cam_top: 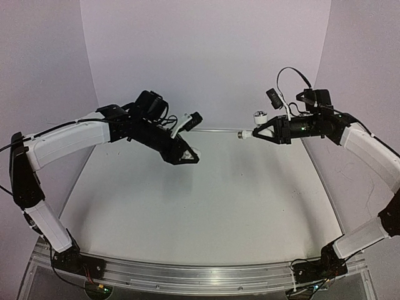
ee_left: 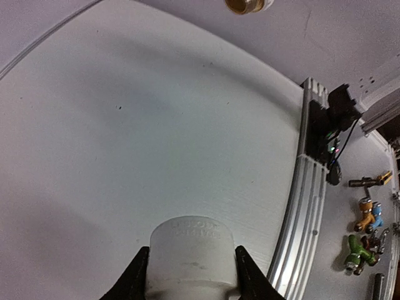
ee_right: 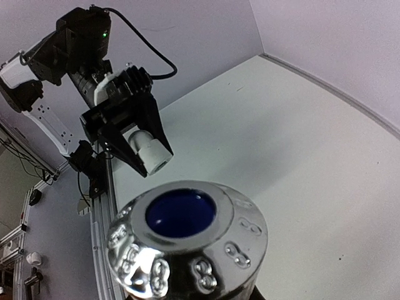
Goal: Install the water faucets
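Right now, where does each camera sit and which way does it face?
Top external: above, behind the bases, facing down at the table; both arms show.
Left wrist: on that arm, facing across the table; left end effector clamps the fitting.
Right wrist: on that arm, facing the left arm past the tap's knob.
All three share the fitting.

The flat white matte desk (cam_top: 206,187) runs back to pale walls (cam_top: 187,56) and shows a few tiny dark specks (ee_left: 119,107). A ribbed aluminium rail (cam_top: 200,275) lies along its near edge, carrying the black left arm base (cam_top: 67,257) and the black right arm base (cam_top: 315,270). Beyond the rail, a small yellow-and-blue fitting (ee_left: 369,215) and a small green fitting (ee_left: 356,251) lie on a pale ledge (ee_left: 356,156).
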Robot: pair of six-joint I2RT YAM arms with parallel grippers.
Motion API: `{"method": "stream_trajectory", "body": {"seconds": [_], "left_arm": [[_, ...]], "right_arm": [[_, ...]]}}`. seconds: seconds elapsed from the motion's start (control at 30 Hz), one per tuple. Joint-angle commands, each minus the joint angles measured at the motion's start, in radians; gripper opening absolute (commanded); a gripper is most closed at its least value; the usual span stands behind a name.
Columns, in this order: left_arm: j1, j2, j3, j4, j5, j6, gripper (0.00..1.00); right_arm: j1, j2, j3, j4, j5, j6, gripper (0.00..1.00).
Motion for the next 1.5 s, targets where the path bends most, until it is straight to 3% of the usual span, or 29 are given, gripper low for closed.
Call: {"method": "stream_trajectory", "body": {"seconds": [0.0, 0.1, 0.23, 0.33, 0.43, 0.7, 1.0, 1.47], "left_arm": [[0.002, -0.181, -0.107, 0.356, 0.119, -0.258, 0.0], [0.003, -0.236, -0.165, 0.499, 0.138, -0.38, 0.0], [0.003, -0.186, -0.13, 0.594, 0.337, -0.518, 0.0], [0.003, -0.165, -0.169, 0.82, 0.455, -0.675, 0.0], [0.003, -0.173, -0.211, 0.97, 0.47, -0.789, 0.0], [0.003, -0.169, -0.245, 1.166, 0.51, -0.963, 0.0], [0.001, -0.162, -0.262, 1.233, 0.509, -1.048, 0.0], [-0.014, -0.135, -0.291, 1.386, 0.511, -1.2, 0.0]], "right_arm": [[0.009, -0.062, 0.075, 0.02, -0.048, -0.022, 0.0], [0.015, -0.074, 0.096, 0.023, -0.099, -0.026, 0.0], [0.047, -0.068, 0.139, 0.024, -0.163, -0.013, 0.0], [0.075, -0.066, 0.181, 0.025, -0.198, -0.001, 0.0], [0.093, -0.063, 0.223, 0.026, -0.189, 0.009, 0.0], [0.153, -0.039, 0.283, 0.027, -0.17, 0.024, 0.0], [0.235, -0.02, 0.334, 0.024, -0.171, 0.021, 0.0], [0.352, 0.017, 0.386, -0.024, -0.047, -0.094, 0.0]]}}
